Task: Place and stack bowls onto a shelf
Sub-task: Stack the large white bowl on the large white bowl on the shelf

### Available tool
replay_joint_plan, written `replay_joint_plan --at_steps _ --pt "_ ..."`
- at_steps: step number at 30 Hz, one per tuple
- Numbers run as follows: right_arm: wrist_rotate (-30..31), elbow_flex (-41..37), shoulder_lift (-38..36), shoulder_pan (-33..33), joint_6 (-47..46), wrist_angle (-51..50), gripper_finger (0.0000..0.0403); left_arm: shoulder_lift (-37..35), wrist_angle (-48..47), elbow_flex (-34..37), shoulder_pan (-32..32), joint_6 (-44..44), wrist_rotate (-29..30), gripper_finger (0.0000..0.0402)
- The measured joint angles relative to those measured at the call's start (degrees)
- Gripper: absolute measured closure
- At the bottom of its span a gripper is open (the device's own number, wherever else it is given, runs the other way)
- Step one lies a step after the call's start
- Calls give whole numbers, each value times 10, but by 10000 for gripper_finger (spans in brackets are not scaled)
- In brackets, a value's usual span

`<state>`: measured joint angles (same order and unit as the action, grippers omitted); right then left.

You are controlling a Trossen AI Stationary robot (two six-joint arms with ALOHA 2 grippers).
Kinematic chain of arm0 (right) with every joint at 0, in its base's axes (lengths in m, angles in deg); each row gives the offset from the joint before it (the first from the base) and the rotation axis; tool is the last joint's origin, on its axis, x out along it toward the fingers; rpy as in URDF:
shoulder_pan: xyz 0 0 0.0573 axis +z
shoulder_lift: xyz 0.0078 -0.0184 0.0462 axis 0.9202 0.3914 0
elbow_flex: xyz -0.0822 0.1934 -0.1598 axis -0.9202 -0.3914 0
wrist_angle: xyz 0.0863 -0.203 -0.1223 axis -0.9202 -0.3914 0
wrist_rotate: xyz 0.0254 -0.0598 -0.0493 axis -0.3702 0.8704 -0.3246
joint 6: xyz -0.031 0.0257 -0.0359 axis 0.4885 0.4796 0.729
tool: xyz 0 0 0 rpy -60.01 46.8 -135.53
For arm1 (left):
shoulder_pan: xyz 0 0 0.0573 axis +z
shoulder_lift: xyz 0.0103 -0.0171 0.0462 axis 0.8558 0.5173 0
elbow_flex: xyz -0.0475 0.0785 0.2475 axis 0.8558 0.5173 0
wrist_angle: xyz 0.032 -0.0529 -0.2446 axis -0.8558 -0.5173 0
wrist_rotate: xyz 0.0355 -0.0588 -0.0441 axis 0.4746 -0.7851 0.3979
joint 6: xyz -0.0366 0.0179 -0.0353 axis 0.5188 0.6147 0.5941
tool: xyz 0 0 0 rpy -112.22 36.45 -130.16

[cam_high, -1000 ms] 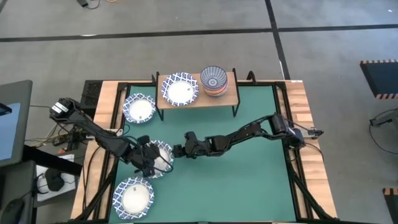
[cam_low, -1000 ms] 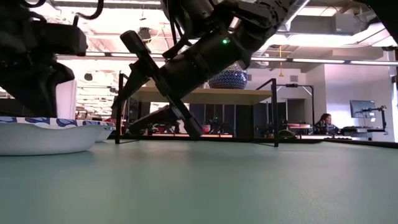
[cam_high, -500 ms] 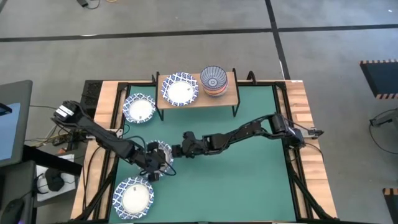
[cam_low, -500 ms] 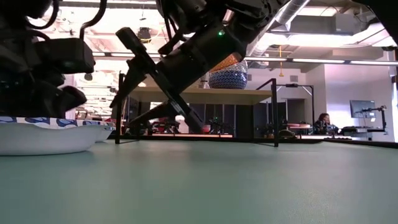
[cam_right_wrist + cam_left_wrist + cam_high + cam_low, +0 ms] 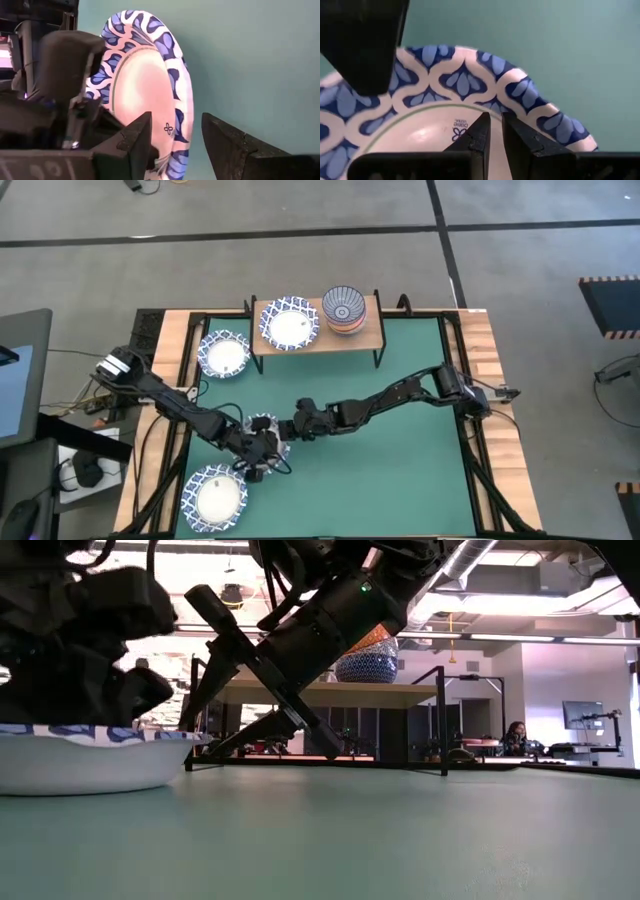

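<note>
A wide bowl with a blue lattice rim sits on the green mat at mid-table and shows low at the left of the low view. My left gripper is shut, its fingertips over this bowl's inside. My right gripper is open at the bowl's right side; in the right wrist view one finger stands inside the rim and one outside. The shelf at the far edge carries another lattice bowl and a stack of small bowls. My left gripper has its shut fingertips down on the bowl's white inside, just below the lattice band, slanting in from above on the far-left side. The bowl stays flat on the mat. My right gripper: I cannot tell whether its fingers touch the rim.
Two more lattice bowls lie on the table's left: one beside the shelf's left end, one at the near-left corner. Black rails frame the mat. The mat's right half is bare.
My left gripper has moved toward the near edge and a little right, staying over the bowl. In the low view the bowl has slid slightly toward the near edge and right, still flat on the mat. My right gripper has shifted a little with it.
</note>
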<state>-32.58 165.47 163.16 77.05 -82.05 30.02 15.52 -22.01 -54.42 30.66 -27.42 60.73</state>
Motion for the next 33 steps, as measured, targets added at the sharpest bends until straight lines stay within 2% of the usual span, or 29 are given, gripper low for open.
replay_joint_plan --at_steps 4,9,12,16,23,28,33 --pt "-16 0 0 -5 -6 5 232 -1 -2 -15 0 -15 1 368" --pt "-18 0 0 -8 0 4 290 -4 -18 -23 0 0 1 368" --pt "-23 0 0 -8 2 8 332 -27 -50 -35 0 3 1 368" --pt "-25 0 -2 -12 6 43 381 -92 -140 -70 -7 -2 19 377" --pt "-24 -1 -67 -30 62 34 383 -253 -289 -145 -20 -2 156 400" --pt "-10 0 -179 -67 165 -4 383 -357 -327 -150 -18 7 281 401" --pt "31 0 -303 -127 273 -98 383 -412 -356 -150 -4 7 380 401"
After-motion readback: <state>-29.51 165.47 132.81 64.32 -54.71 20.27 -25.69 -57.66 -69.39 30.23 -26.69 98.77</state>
